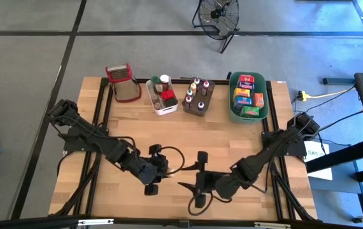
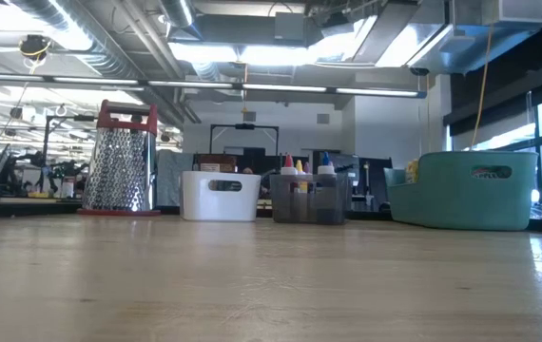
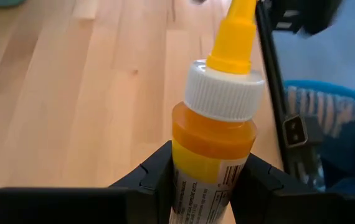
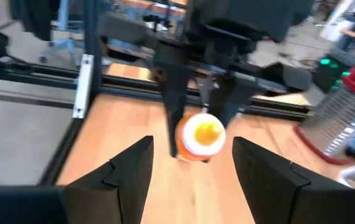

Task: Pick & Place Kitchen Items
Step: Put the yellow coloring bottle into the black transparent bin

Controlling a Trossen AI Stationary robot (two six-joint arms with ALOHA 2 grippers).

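Observation:
A small bottle of orange liquid (image 3: pixel 215 137), with a white ribbed cap and a yellow nozzle, sits in my left gripper (image 3: pixel 205 186), which is shut on it over the near middle of the table (image 1: pixel 169 170). My right gripper (image 4: pixel 193 146) is open and faces it from the table's right (image 1: pixel 191 184), its fingers apart from the bottle (image 4: pixel 199 134). The other kitchen items stand in three tubs at the far edge: bottles and jars in the white tub (image 1: pixel 161 95) and the grey tub (image 1: pixel 197 97), colourful boxes in the green tub (image 1: pixel 248 97). My left gripper pinches the bottle's labelled lower body (image 3: pixel 202 193) between its two fingers (image 3: pixel 156 177). The bottle runs on along the fingers, its nozzle (image 3: pixel 233 37) pointing away toward the right arm. It is lifted clear of the table.
A red-topped metal grater (image 1: pixel 122 81) stands at the far left, beside the white tub. Bare wooden table top (image 1: pixel 188 137) lies between the tubs and both grippers. In the low view neither arm shows, only the grater (image 2: pixel 119 157) and the tubs along the far edge.

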